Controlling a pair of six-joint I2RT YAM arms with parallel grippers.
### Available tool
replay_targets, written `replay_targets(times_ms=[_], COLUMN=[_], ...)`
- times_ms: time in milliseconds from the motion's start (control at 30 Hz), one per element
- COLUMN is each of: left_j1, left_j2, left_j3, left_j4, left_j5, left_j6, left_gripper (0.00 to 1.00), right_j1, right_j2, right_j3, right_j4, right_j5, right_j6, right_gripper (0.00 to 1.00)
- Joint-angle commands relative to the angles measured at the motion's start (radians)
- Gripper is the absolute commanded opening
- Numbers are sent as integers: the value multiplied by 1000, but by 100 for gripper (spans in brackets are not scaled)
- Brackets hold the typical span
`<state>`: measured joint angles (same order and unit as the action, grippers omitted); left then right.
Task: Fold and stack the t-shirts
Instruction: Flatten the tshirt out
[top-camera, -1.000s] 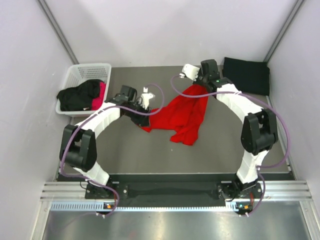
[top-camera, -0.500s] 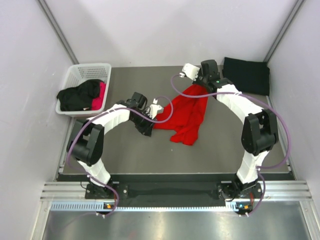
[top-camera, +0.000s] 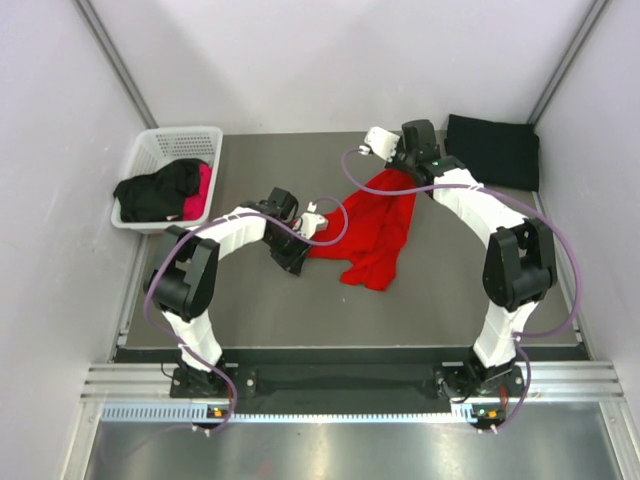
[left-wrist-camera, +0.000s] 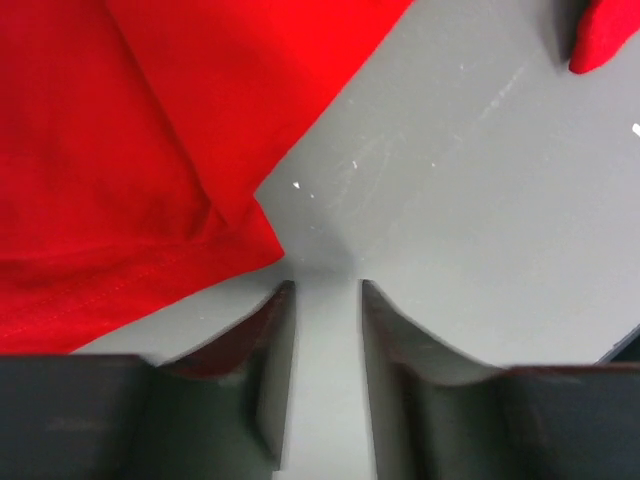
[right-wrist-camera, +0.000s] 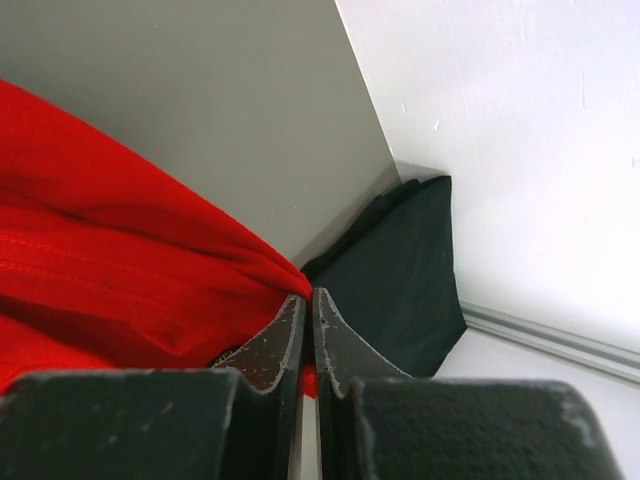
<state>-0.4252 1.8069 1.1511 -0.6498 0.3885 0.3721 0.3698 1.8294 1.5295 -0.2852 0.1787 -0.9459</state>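
Two arms work on one big, bright red cloth t-shirt (top-camera: 372, 232), which lies crumpled in the middle of the grey table top (top-camera: 250, 300). The right gripper (right-wrist-camera: 309, 296) has its two fingers pinched tight on a fold of red cloth at the shirt's far edge. The left gripper (left-wrist-camera: 325, 288) has its fingers spread apart with nothing between them. They sit low over the table, just beside a near corner of the shirt (the hem stitching shows right there). A folded plain black t-shirt (top-camera: 492, 150) lies in the far right corner. Some black and pink t-shirts (top-camera: 165, 190) hang out of the white plastic lattice basket (top-camera: 180, 140) on the left.

The red shirt looks light, soft and floppy. It will likely sag and bunch if held at one spot only, so it wants two holds. A good place for the left fingers seems to be that corner hem, where the cloth is doubled and less likely to slip out.
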Motion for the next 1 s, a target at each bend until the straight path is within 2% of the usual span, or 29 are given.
replay_targets(times_ms=[0, 300, 967], left_j1=[2, 2, 0], left_j2=[-58, 8, 92], left_j3=[41, 111, 134], left_j4=[38, 25, 30], left_j5=[-10, -45, -62], left_j6=[-2, -12, -25], left_gripper=[39, 46, 43], right_j1=[-8, -8, -22], right_j2=[-24, -5, -15], right_j3=[24, 34, 8], right_j4=[14, 15, 23], right_j5=[-2, -7, -7], right_j6=[15, 25, 41], right_gripper=[0, 0, 0])
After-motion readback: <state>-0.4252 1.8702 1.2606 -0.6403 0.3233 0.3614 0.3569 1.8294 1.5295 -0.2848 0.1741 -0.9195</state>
